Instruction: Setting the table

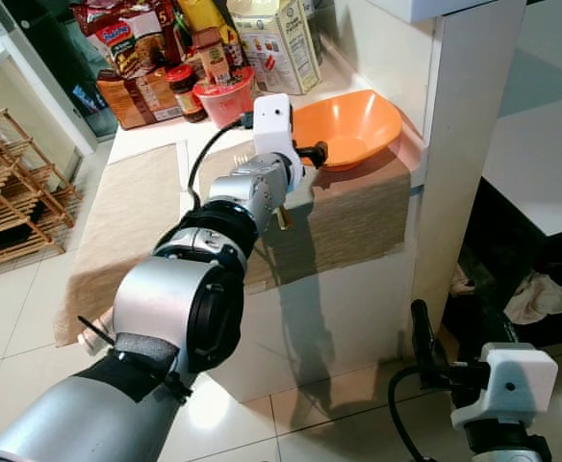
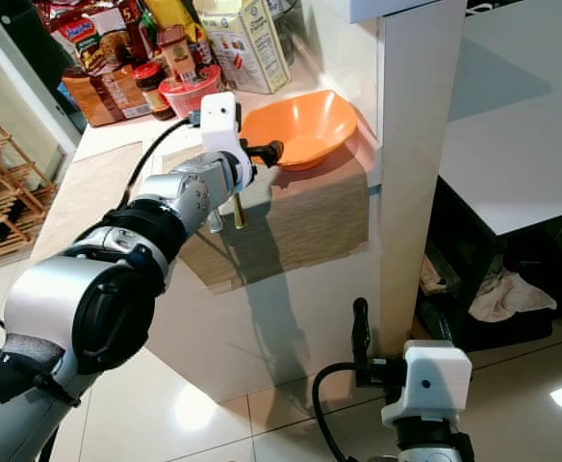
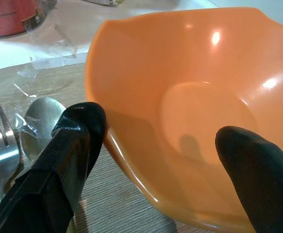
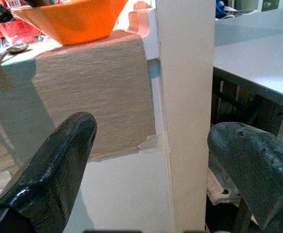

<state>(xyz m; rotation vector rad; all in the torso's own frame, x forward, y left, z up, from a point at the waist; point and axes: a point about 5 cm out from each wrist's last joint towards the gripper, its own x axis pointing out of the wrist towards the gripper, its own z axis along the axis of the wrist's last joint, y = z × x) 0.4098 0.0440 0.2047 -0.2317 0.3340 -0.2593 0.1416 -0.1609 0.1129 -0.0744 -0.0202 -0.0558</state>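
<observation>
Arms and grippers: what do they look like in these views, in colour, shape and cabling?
Both arms are silver with black joint rings. Each wrist carries a white boxy camera housing with a black cable looping from it. The left gripper and right gripper each have two long, glossy black fingers with rounded tips. A black strap wraps the left arm near the shoulder.

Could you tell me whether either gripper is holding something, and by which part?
The left gripper straddles the orange bowl at its near rim, one finger inside, one outside; contact cannot be told. The right gripper is open, holding nothing.

Head stereo looks down at counter; both wrist cams share the orange bowl (image 3: 190,111), left cam much closer.
</observation>
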